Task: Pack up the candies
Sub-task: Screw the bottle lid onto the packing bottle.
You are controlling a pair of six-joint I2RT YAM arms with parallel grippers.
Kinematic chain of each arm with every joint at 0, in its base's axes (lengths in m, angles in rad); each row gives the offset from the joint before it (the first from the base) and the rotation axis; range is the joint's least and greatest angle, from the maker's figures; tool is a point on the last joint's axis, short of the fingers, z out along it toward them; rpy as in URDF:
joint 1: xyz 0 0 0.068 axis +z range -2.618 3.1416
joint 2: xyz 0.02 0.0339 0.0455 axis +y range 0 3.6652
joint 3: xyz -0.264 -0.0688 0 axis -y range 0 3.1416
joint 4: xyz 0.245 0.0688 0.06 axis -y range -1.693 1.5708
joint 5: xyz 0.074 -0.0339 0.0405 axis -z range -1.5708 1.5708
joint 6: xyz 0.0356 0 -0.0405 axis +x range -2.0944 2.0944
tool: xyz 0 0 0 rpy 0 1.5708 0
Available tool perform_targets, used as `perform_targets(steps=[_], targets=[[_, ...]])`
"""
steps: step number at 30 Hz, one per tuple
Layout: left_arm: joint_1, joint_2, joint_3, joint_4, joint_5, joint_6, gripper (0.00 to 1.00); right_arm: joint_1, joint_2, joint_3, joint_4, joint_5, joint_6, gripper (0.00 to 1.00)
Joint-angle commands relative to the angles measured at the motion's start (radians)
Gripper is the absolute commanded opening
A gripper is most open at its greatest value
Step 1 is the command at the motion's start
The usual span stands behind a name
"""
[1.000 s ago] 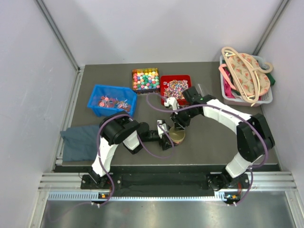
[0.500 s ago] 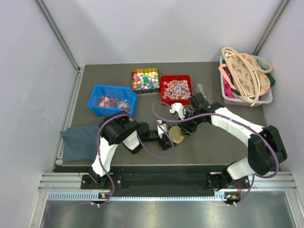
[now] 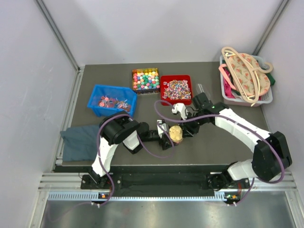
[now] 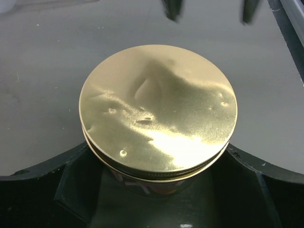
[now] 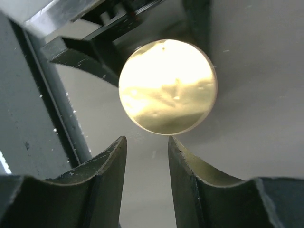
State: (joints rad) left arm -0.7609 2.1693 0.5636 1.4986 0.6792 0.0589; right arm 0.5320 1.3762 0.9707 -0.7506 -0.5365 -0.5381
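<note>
The left fingers (image 4: 45, 190) are clamped on a jar (image 3: 176, 134) near the middle of the desk (image 3: 213, 142), 1 dark curved finger on each side of its body just under the gold lid (image 4: 156, 109); the lid sits flat on the jar, its top dented and pitted in several spots; with the lid on, what the jar holds cannot be told; the jar stands upright

The right fingers (image 5: 107, 166) are apart with a narrow gap and nothing in it; in the right wrist view the lid (image 5: 167, 86) lies just ahead of their tips, not between them; from above they (image 3: 186, 125) hang just beside the jar on its far right side

The candies (image 3: 176, 89) lie in 3 containers along the far part of the desk, apart from the jar; a red bin (image 3: 163, 80) holds a heap of silvery and pink twist-wraps and sits nearest the right arm; touching or just beside it on the left, a tray (image 3: 145, 79) is full of bright multicoloured cubes; further left and a little nearer, a blue bin (image 3: 97, 102) holds a thin scatter of red and pink sweets

A white basket (image 3: 267, 97) at the far right corner carries a floral bag and hangers; a blue-grey cloth (image 3: 80, 141) lies at the near left edge
</note>
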Motion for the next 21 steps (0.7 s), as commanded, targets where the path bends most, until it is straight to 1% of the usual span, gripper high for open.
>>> perform_targets(steps=[1,3,4,6,11,16,21], targets=[[0.02,0.041,-0.01,0.201,-0.056,-0.018,0.59,-0.027,0.01,0.112,0.056,-0.013,0.007,0.41],[0.02,0.041,-0.008,0.2,-0.056,-0.018,0.59,-0.027,0.05,0.16,0.077,-0.032,0.013,0.41],[0.02,0.041,-0.01,0.201,-0.056,-0.018,0.59,-0.027,0.096,0.177,0.079,-0.039,0.015,0.41],[0.02,0.04,-0.01,0.2,-0.059,-0.018,0.59,-0.021,0.136,0.221,0.094,-0.046,0.02,0.44],[0.018,0.038,-0.011,0.201,-0.061,-0.016,0.59,0.003,0.245,0.263,0.106,-0.057,0.003,0.44],[0.021,0.038,-0.01,0.2,-0.061,-0.019,0.59,0.014,0.288,0.267,0.105,-0.082,-0.002,0.43],[0.023,0.043,-0.008,0.201,-0.058,-0.022,0.59,0.022,0.284,0.241,0.102,-0.098,-0.014,0.43]])
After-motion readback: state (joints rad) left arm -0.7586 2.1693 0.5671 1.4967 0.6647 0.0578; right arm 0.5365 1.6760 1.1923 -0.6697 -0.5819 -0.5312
